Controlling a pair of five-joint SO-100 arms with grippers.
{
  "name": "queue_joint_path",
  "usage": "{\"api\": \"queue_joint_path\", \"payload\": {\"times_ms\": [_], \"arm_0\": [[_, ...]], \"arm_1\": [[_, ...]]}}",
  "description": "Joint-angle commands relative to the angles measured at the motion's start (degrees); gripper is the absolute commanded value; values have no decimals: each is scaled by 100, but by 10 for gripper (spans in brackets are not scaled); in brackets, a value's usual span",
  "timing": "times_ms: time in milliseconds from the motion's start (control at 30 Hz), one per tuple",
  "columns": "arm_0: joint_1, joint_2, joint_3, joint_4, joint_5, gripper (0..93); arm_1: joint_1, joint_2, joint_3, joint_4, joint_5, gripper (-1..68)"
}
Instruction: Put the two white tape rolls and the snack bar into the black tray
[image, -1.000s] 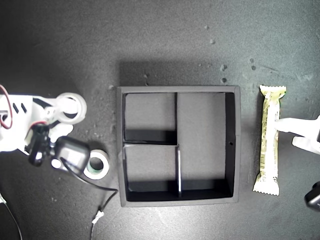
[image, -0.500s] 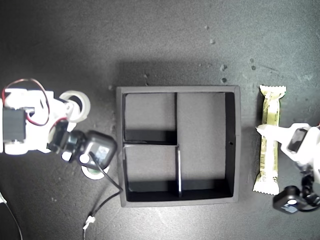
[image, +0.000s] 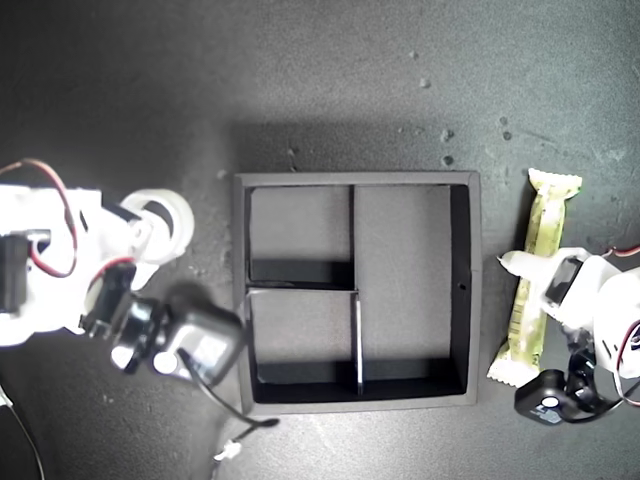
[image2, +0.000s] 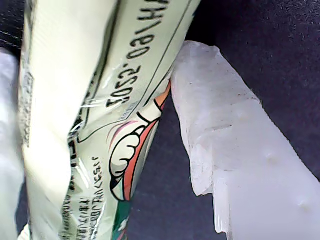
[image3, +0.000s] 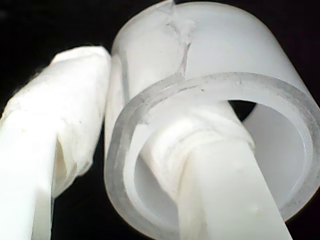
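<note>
The black tray (image: 241, 300) lies in the middle of the exterior view with nothing in its compartments. At that view's right the snack bar (image: 548, 215) lies tilted, its lower end nearer the tray. My first gripper (image: 528, 268) is shut across its middle; the wrapper (image2: 90, 100) sits between the fingers (image2: 240, 150). At the exterior view's left my second gripper (image: 158, 225) is shut on the all-white tape roll (image: 182, 222). One finger goes through the roll's hole (image3: 200, 165), the other presses its outer wall (image3: 215, 45). The other tape roll is hidden under the arm.
A black cable with a white connector (image: 233, 452) trails over the dark mat below the tray's lower left corner in the exterior view. Each arm's black wrist camera (image: 545, 395) hangs beside the tray.
The first gripper closed on the snack bar and swung its lower end toward the tray. The second arm shifted with the white roll, and its camera now covers the green-cored roll.
</note>
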Motion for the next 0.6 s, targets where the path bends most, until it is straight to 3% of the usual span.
{"api": "queue_joint_path", "payload": {"times_ms": [0, 100, 367, 467, 567], "arm_0": [[97, 149, -809, 229, 141, 17], [88, -123, -1195, 316, 272, 19], [97, -1433, -2575, 527, 571, 29], [62, -1775, -2944, 659, 580, 32], [44, -2004, -3173, 694, 571, 35]], "arm_1": [[-62, -167, -193, -167, -1986, 104], [-132, -167, -782, 510, -2127, 51], [-369, -176, -3981, 2988, -3129, 34], [-387, -185, -4825, 3340, -3480, 37], [-369, -211, -5247, 3076, -3841, 34]]}}
